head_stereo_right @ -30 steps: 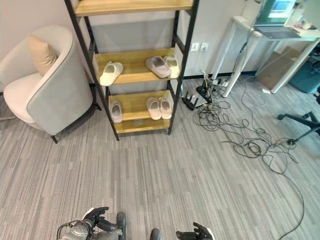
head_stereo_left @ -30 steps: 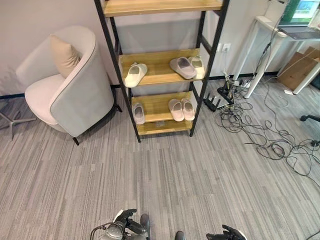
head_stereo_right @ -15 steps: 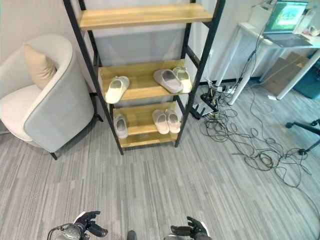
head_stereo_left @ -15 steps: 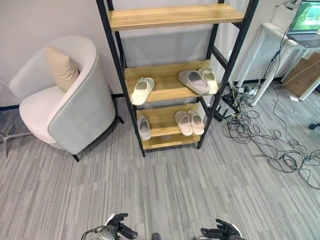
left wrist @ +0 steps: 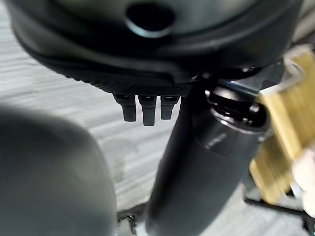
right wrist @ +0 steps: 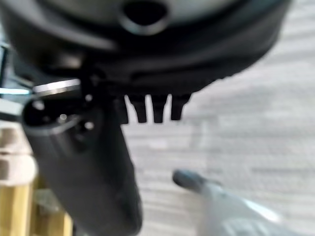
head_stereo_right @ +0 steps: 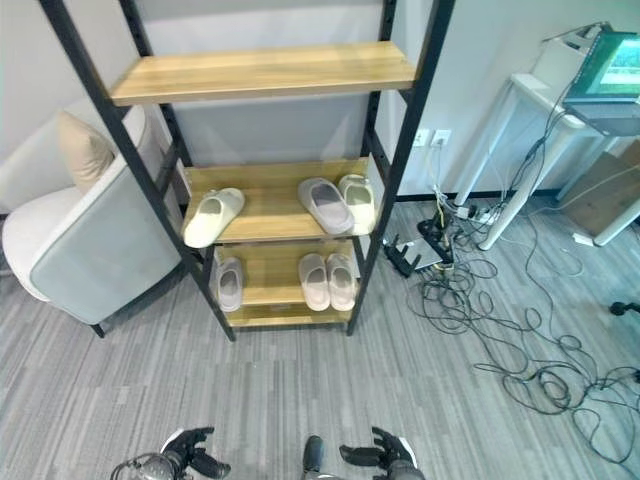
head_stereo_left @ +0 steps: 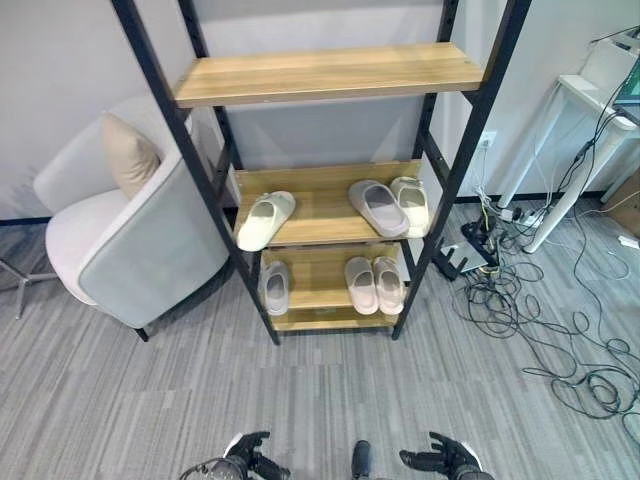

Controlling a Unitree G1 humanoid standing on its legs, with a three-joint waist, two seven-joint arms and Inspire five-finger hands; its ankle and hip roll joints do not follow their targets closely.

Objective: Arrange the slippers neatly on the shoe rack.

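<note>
The shoe rack (head_stereo_left: pixel 470 150) has a black frame and wooden shelves and stands ahead of me against the wall. Its top shelf (head_stereo_left: pixel 320 72) is bare. On the middle shelf a cream slipper (head_stereo_left: pixel 265 219) lies at the left, and a grey slipper (head_stereo_left: pixel 378 207) lies beside another cream slipper (head_stereo_left: pixel 410 203) at the right. The lower shelf holds a single grey slipper (head_stereo_left: pixel 275 287) at the left and a pale pink pair (head_stereo_left: pixel 374 284) at the right. My left hand (head_stereo_left: pixel 248 457) and right hand (head_stereo_left: pixel 440 460) hang low over the carpet, far from the rack, fingers relaxed and holding nothing.
A grey armchair (head_stereo_left: pixel 150 240) with a beige cushion (head_stereo_left: pixel 127 153) stands close to the rack's left side. To the right, tangled cables (head_stereo_left: pixel 540 320) cover the floor beside a white desk (head_stereo_left: pixel 580 120) with a laptop (head_stereo_right: pixel 605 80). Grey carpet lies between me and the rack.
The whole picture has shifted: the camera has moved closer to the rack, which looks larger. The slippers lie as before. Both hands stay low and hold nothing.
</note>
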